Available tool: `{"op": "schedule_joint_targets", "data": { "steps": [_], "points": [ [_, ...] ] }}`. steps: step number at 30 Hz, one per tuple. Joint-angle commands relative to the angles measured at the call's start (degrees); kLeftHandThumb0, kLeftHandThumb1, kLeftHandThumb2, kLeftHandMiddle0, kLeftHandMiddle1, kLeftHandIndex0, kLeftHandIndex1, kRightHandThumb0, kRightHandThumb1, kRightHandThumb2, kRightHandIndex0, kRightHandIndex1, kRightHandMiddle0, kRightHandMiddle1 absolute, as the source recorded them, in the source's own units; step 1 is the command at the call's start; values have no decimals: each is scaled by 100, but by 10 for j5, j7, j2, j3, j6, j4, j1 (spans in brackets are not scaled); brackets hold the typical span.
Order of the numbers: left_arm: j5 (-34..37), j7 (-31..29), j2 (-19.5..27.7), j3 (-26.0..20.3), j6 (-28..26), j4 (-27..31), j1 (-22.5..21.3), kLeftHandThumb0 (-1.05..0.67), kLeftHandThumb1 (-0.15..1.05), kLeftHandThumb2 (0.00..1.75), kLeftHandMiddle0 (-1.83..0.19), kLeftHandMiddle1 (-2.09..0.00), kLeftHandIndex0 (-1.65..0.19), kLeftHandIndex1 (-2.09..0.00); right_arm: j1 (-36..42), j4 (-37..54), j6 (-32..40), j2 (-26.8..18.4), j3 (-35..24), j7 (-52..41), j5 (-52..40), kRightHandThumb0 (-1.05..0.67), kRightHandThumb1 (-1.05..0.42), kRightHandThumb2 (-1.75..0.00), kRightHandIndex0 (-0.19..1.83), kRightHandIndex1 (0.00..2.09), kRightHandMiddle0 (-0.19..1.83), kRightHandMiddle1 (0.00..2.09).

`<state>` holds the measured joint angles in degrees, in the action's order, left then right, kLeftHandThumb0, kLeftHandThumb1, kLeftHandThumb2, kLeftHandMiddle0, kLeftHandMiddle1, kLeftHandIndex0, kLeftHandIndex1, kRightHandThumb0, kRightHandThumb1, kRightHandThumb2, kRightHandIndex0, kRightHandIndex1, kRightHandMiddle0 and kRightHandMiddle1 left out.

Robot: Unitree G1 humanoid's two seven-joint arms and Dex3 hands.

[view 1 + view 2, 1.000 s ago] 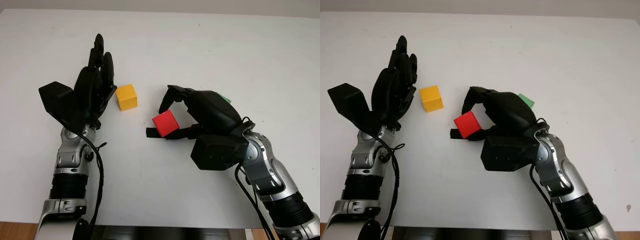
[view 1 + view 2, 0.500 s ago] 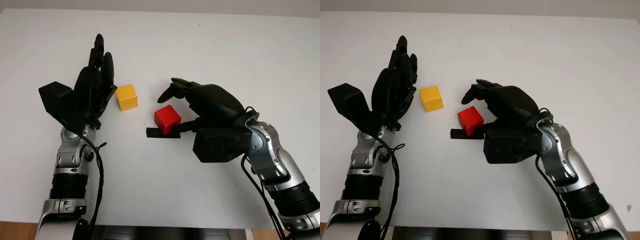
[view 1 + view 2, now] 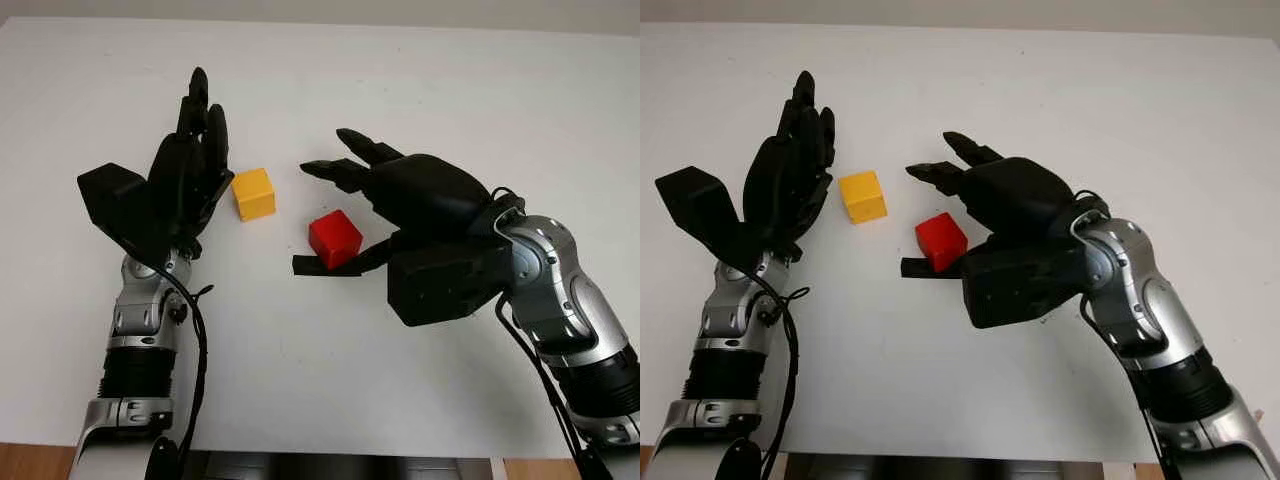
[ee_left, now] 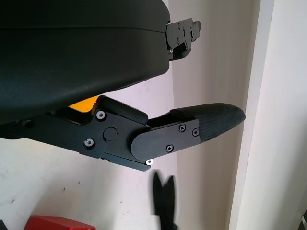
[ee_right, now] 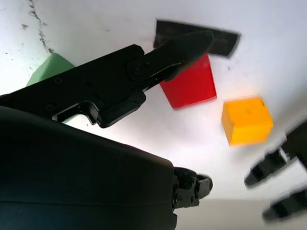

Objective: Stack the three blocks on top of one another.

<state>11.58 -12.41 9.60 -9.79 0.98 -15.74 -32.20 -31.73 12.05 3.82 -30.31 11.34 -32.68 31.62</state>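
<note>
Green block [image 5: 52,68] mostly tucked behind the right hand [image 3: 400,195], just a corner poking out in the right wrist view. Yellow block [image 4: 82,106] in plain sight beside the left hand [image 4: 144,139]. Red block [image 4: 57,223] cropped at the frame edge only in the left wrist view.

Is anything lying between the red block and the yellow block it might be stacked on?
Nothing visible: bare white table separates the red cube-shaped block from the yellow cube-shaped block. The right hand, open, hovers over the red block; the left hand, open, stands beside the yellow one.
</note>
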Motion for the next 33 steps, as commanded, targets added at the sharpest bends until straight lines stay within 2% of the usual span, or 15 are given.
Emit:
{"op": "schedule_joint_targets", "data": {
  "steps": [1, 2, 5, 8, 12, 15, 17, 25, 33],
  "points": [
    [-6, -1, 9, 0, 12, -6, 1, -74, 105, 65, 18, -4, 18, -3, -6, 22, 10, 16, -27, 20, -23, -81, -102, -16, -19, 0, -16, 6],
    [-6, 0, 9, -2, 16, -8, 0, -74, 105, 64, 18, -4, 18, -3, -3, 29, 17, 27, -44, 41, -35, -80, -103, -27, -19, 0, -17, 3],
    [-10, 10, 11, -4, 30, -15, -4, -73, 105, 57, 14, -6, 14, -6, 1, 37, 26, 54, -91, 111, -59, -74, -105, -29, -12, 4, -8, 6],
    [-20, 24, 12, -5, 44, -22, -7, -74, 105, 49, 5, -9, 7, -9, -5, 32, 59, 77, -132, 140, -107, -71, -105, -30, -12, 4, -10, 5],
    [-45, 37, 24, 2, 64, -29, -10, -74, 105, 44, -3, -9, 3, -10, -6, 40, 120, 71, -150, 147, -124, -74, -105, -40, -9, 6, -7, 6],
    [-125, 72, 51, 26, 97, -42, -13, -74, 105, 45, -10, -10, -1, -11, 6, 27, 132, 56, -156, 143, -132, -74, -105, -40, -8, 6, -6, 7],
    [-168, 92, 67, 38, 107, -49, -16, -75, 105, 40, -17, -10, -5, -12, 13, 20, 136, 48, -155, 141, -133, -75, -105, -40, -9, 6, -7, 6],
    [-354, 123, 157, 111, 69, -28, -18, -82, 105, 24, -11, -4, -12, -10, 38, 28, 138, 32, -165, 162, -130, -74, -105, -44, -9, 6, -8, 6],
    [-459, 74, 215, 170, 27, 20, -13, -92, 105, 17, 2, -3, -14, -7, 46, 32, 147, 23, -168, 175, -125, -75, -105, -41, -11, 5, -7, 6]
  ]
}}
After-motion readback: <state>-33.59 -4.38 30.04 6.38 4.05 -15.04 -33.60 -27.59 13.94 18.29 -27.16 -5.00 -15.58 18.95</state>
